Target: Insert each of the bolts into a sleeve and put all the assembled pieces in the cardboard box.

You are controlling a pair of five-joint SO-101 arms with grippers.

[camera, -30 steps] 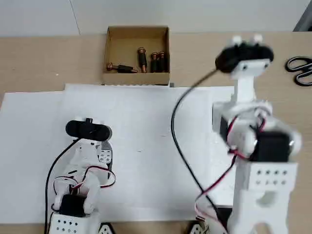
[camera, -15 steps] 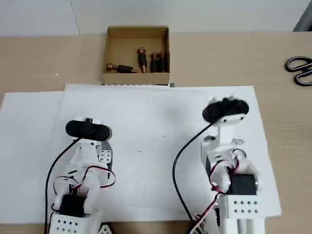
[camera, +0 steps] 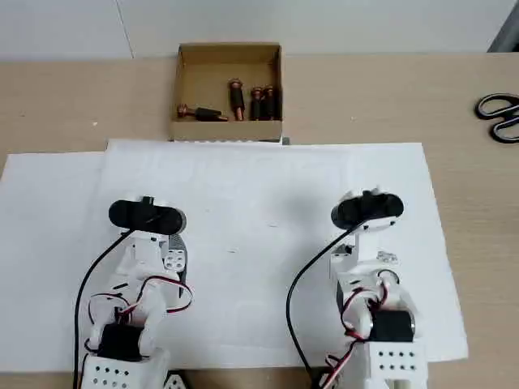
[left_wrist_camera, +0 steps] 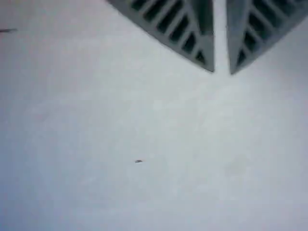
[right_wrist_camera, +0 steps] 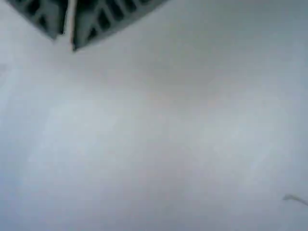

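Note:
The cardboard box [camera: 229,55] stands at the back of the table, left of centre. Several copper bolts in dark sleeves lie inside it: one [camera: 203,113] on its side at the left, one [camera: 237,97] in the middle, and a pair [camera: 263,102] at the right. Both arms are folded low near the front edge, the left arm [camera: 146,215] and the right arm [camera: 366,209], far from the box. My left gripper [left_wrist_camera: 222,71] is shut, nothing in it, just above the white paper. My right gripper [right_wrist_camera: 64,42] is shut too, empty, over bare paper.
A large white paper sheet [camera: 259,186] covers the table's middle and front. Black scissors [camera: 499,116] lie at the far right edge on the wood. Black cables run from each arm's wrist camera back to its base.
The right arm has come down from a raised, stretched-out pose and folded back toward its base. The left arm has not moved.

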